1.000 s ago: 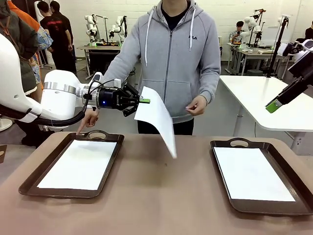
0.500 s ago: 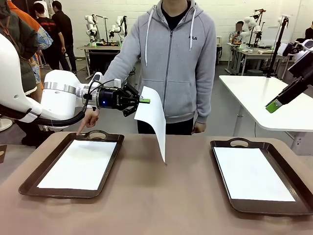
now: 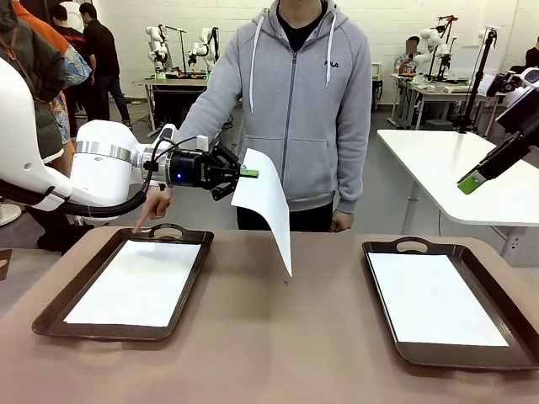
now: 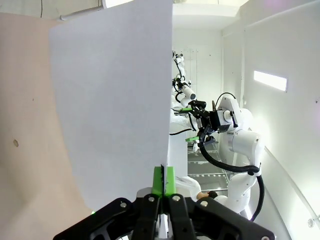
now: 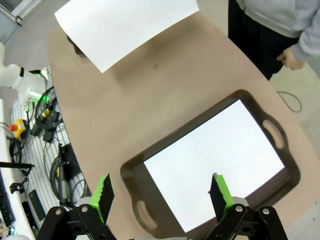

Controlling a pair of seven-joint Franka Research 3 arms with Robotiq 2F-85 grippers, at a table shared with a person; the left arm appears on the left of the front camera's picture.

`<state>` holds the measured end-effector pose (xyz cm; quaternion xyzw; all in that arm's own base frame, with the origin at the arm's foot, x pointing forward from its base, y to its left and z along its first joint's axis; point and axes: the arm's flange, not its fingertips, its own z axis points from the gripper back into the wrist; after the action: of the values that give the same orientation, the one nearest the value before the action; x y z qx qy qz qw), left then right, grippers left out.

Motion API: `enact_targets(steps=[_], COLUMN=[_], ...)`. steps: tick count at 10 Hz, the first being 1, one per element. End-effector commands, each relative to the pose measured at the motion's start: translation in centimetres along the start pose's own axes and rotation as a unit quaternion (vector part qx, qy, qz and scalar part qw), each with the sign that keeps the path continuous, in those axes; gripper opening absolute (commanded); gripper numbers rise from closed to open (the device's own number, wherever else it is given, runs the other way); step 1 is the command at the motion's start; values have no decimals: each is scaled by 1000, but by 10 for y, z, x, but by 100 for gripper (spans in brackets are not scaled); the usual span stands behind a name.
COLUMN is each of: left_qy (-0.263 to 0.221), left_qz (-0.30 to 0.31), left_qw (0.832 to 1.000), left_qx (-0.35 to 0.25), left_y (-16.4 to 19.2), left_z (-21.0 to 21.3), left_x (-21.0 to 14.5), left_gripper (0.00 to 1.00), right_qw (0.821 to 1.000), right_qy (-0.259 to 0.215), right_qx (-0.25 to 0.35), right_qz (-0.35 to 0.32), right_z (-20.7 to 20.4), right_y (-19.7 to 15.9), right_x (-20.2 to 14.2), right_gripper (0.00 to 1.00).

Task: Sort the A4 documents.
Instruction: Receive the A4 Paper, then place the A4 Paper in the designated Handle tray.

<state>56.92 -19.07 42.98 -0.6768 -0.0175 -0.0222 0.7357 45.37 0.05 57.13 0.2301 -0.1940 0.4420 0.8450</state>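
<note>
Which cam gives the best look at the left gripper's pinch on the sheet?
Left wrist view: the left gripper has its green pads shut on the edge of the hanging sheet, seen close up. Front view shows the same grip small and side-on, the sheet drooping toward the table. Right wrist view shows the sheet alone.

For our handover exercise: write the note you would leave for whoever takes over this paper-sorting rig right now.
Left hand: shut on a sheet by its top edge, hanging in the air above the table's middle, between the trays.
Right hand: open, holding nothing, raised over the right tray.
Person's finger points at the left tray's handle.
Done: one sheet lies flat in the left tray and one in the right tray.
Left: place the held sheet, probably in the left tray as pointed, then release.
</note>
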Motion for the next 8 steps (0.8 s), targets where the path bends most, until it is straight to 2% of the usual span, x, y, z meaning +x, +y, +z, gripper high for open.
enact_targets(steps=[1, 7, 8], left_qy=[0, 0, 19], left_qz=[1, 0, -4], left_qw=[1000, 1000, 1000], left_qx=[0, 0, 18], left_y=[0, 0, -4], left_z=[0, 0, 9], left_x=[0, 0, -3], left_gripper=[0, 1, 1], right_qw=[1000, 1000, 1000], right_qy=[1, 1, 1], right_qx=[-2, -2, -2], right_qz=[4, 4, 4], right_z=[-1, -1, -1], right_y=[0, 0, 0], right_x=[1, 1, 1], right_gripper=[100, 100, 100])
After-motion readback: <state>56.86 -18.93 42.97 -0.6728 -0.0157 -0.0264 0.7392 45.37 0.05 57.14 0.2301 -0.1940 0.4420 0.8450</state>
